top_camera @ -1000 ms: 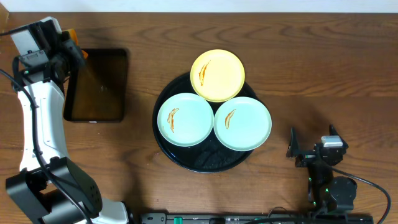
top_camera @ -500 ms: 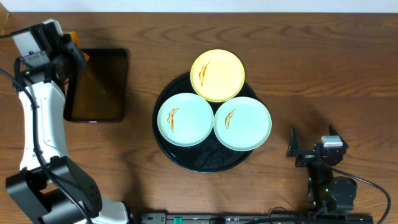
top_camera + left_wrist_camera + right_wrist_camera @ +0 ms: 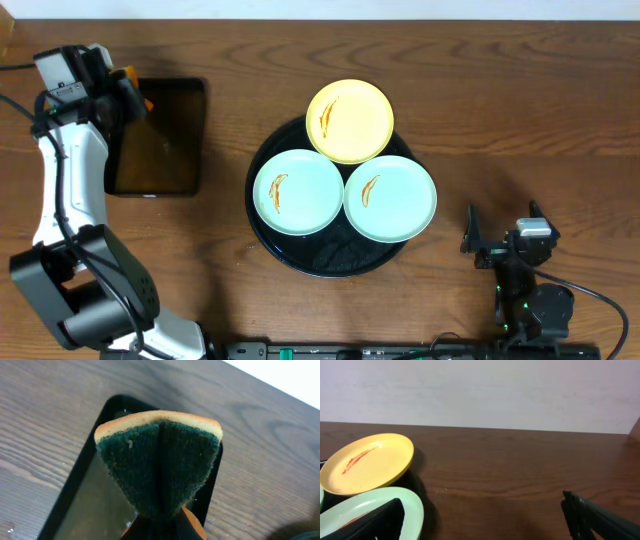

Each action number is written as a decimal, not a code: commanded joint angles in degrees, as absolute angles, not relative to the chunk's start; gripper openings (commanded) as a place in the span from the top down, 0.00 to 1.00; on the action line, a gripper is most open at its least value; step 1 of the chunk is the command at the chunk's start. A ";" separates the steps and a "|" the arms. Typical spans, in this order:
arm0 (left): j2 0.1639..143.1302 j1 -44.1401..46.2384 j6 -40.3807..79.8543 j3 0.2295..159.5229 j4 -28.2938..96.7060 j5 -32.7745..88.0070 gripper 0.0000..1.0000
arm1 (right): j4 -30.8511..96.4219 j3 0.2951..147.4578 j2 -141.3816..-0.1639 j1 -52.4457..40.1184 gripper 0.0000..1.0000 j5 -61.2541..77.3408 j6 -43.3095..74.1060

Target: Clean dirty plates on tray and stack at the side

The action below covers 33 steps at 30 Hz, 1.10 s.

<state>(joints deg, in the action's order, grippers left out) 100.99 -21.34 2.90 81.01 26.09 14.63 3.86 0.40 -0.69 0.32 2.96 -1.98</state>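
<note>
Three dirty plates lie on the round black tray [image 3: 300, 252]: a yellow plate [image 3: 349, 121] at the back, a mint plate [image 3: 298, 191] at the left and a mint plate [image 3: 390, 198] at the right, each with an orange-brown smear. My left gripper [image 3: 128, 88] is shut on a folded sponge [image 3: 160, 467], green scourer face outward with a yellow edge, held above the small rectangular tray [image 3: 87, 497]. My right gripper [image 3: 505, 238] is open and empty, raised above the table at the front right. In the right wrist view the yellow plate [image 3: 367, 462] and a mint plate [image 3: 367, 512] show at the left.
The small rectangular black tray [image 3: 160, 137] with a brownish inside lies at the far left. Bare wooden table [image 3: 520, 110] stretches to the right of the round tray.
My left gripper with the sponge has shifted slightly to the right, toward the rectangular tray's near corner. The plates and the right arm have not moved.
</note>
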 commanded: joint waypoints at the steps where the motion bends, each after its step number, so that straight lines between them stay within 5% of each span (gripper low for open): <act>1: 103.20 -21.58 1.87 80.71 26.85 14.26 0.92 | 4.10 0.32 -0.49 0.78 0.01 2.83 -2.42; 13: 107.63 -21.58 1.48 80.75 27.07 14.28 0.92 | 4.10 0.32 -0.49 0.78 0.01 2.83 -2.42; 27: 90.21 -21.58 1.13 81.76 16.75 18.96 0.93 | 4.10 0.32 -0.49 0.78 0.01 2.83 -2.42; 33: 96.44 -21.58 -5.19 77.23 15.66 18.79 0.92 | 4.10 0.32 -0.49 0.78 0.01 2.83 -2.42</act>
